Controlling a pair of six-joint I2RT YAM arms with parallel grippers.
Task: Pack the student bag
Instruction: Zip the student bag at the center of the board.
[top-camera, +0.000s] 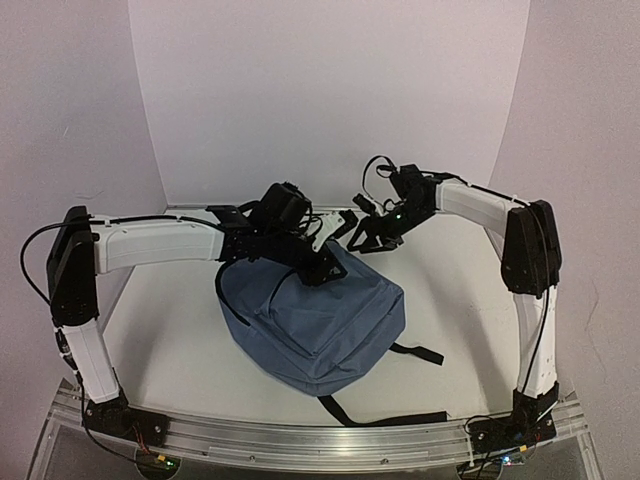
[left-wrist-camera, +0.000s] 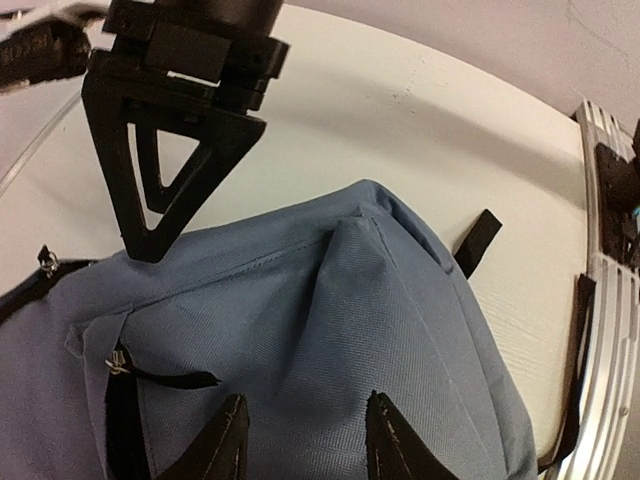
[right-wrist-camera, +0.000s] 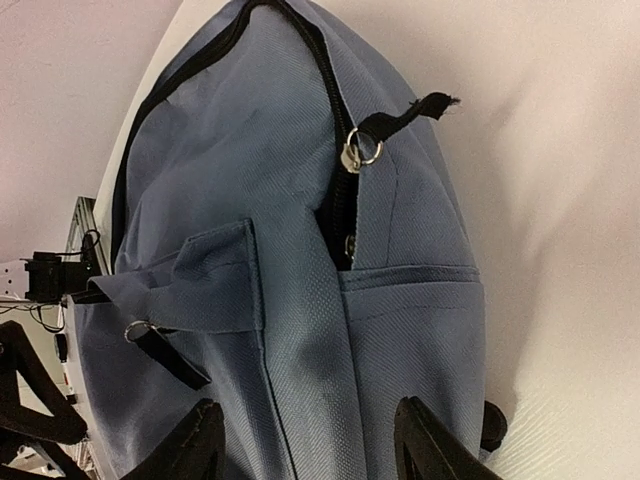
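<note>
"Where did the top camera sit?"

"High behind the arm bases, looking down and forward. It stood far enough back to take in the whole table (top-camera: 455, 290)."

"And the wrist cameras?"

"Both hung very close over the student bag (top-camera: 320, 320). The left one looked across its blue fabric, with the aluminium rail (left-wrist-camera: 600, 330) at its right edge. The right one faced the zippered side."

"What did the views share?"

"All three showed the bag."

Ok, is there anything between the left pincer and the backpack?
Nothing. In the left wrist view the left pincer faces bare blue fabric of the backpack, with no other item in between.
</note>
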